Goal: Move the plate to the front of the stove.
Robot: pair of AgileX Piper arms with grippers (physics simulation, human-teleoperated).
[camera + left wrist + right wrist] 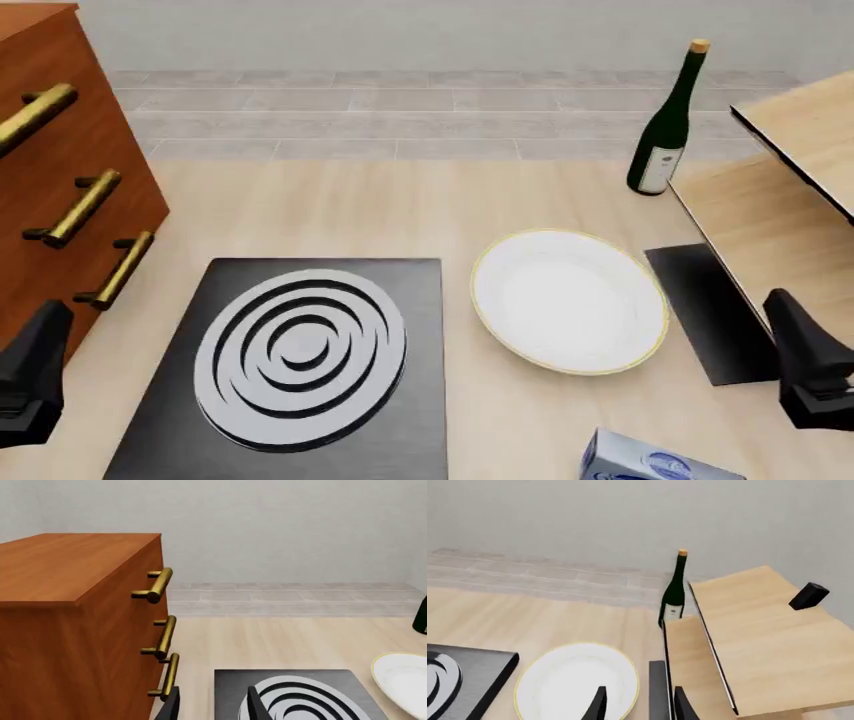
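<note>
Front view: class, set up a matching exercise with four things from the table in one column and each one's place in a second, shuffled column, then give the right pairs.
Things
1. plate
2. stove
3. wine bottle
4. wooden cabinet

Places
A. left edge, brass handles facing the table
B. far right, standing upright
C. near left, flat, bearing silver rings
D. centre right, between the stove and a plain black mat

Pairs: 1-D, 2-C, 3-B, 4-A
</note>
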